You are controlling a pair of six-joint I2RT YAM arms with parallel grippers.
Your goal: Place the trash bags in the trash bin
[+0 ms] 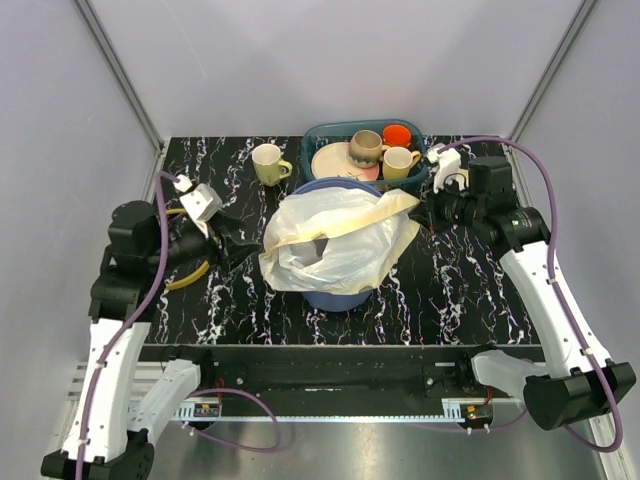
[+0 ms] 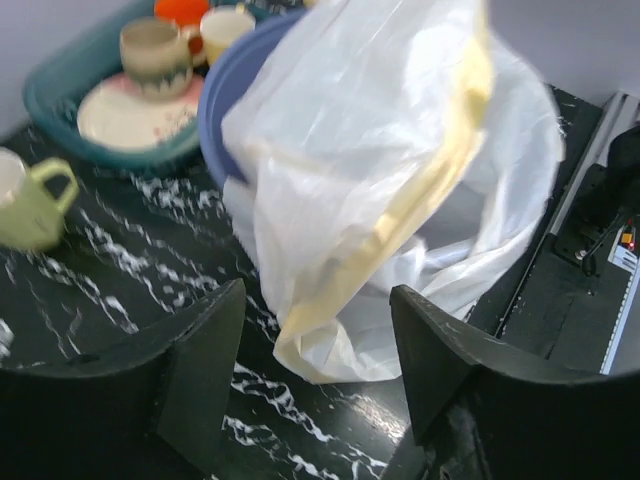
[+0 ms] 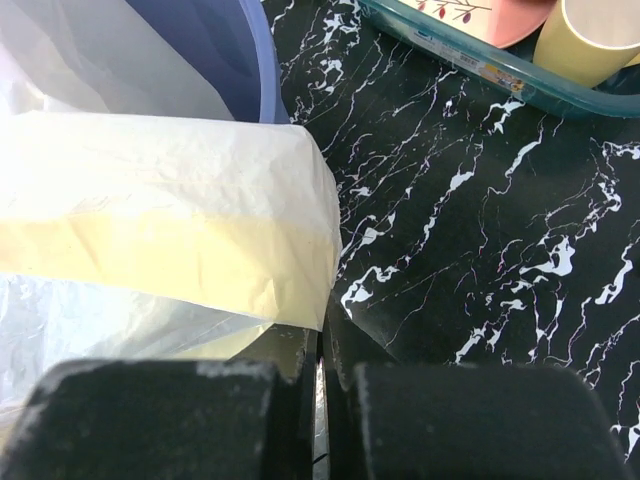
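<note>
A large cream-white trash bag [image 1: 340, 235] lies draped across the mouth of a blue bin [image 1: 335, 298] at the middle of a black marbled table [image 1: 450, 290]. Its crinkled film spills down the bin's near side, almost to the table. The right fingers [image 3: 450, 420] are pressed together on a corner of the bag, pinching the film just off the bin's right side. The left fingers [image 2: 205, 370] stand wide apart and hold nothing. They are high over the table to the left of the bin, with the hanging bag ahead of them and clear of both. Behind the bin, a teal basket [image 1: 318, 135] holds a plate [image 1: 330, 160] and three mugs [image 1: 365, 147]. A pale green mug [image 1: 268, 163] stands alone on the table to the basket's left.
</note>
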